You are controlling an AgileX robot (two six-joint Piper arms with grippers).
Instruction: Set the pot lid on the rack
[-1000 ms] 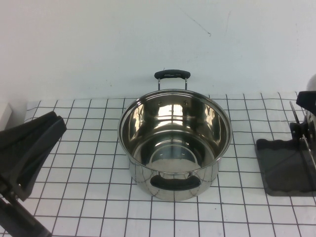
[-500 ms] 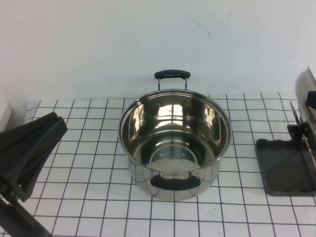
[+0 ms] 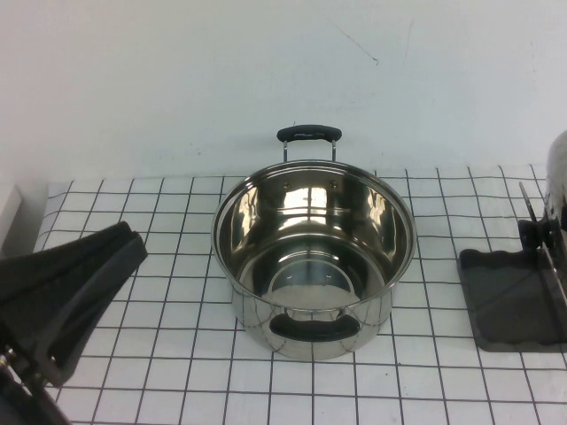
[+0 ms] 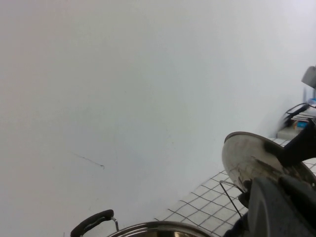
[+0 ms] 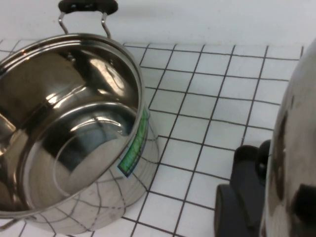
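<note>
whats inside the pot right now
Nothing: the pot is open, its shiny floor bare. The pot lid is over by the rack. The left gripper is moving at left; the right gripper is out of view.

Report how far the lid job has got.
Done: the pot stands open. In hand: the lid is tilted above the rack at the table's right edge, the right gripper's arm against it. Left: seating and releasing it. The left gripper is moving, low left.

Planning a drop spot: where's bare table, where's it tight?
Free: checkered table between left pincer and pot; narrower strip between pot and rack. Crowded: right edge, where the right pincer, out of view, brings the pot lid over the rack.
</note>
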